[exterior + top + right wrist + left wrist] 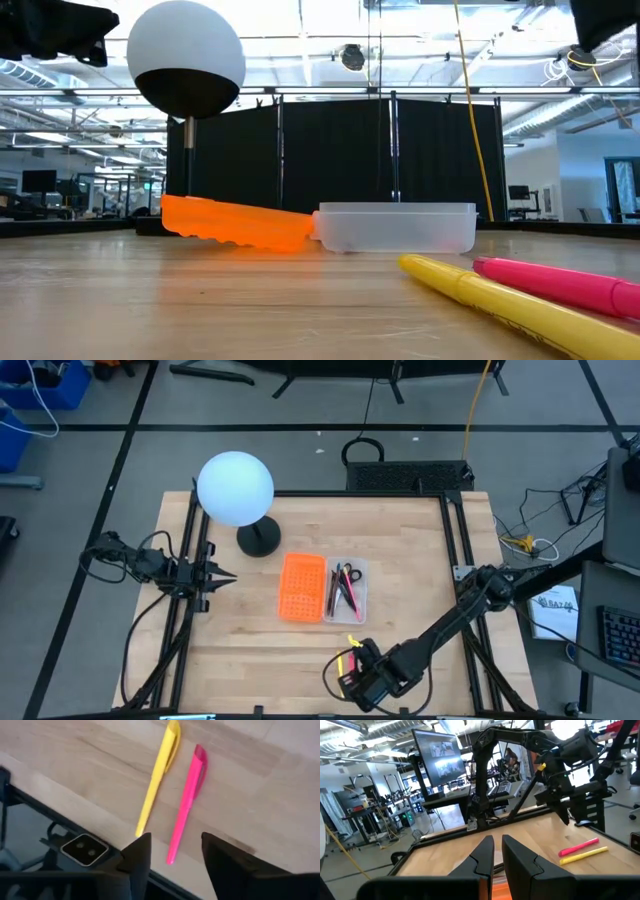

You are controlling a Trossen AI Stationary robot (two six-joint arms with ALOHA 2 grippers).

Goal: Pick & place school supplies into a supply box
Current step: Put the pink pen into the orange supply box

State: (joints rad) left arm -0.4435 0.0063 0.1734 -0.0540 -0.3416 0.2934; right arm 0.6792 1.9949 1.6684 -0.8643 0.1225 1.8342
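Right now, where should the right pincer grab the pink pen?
Mid-barrel, from straight above. The pink pen lies flat beside the yellow pen, apart from it, so fingers can straddle its width. The right pincer hangs open just short of its tip.

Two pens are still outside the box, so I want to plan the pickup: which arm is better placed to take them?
Right. Its hand hangs open directly above the yellow pen and pink pen; the left hand waits far across the table.

a wooden table (410, 560) carries a globe lamp (236, 488), supply box (346, 590), yellow pen (159, 777) and pink pen (187, 802).
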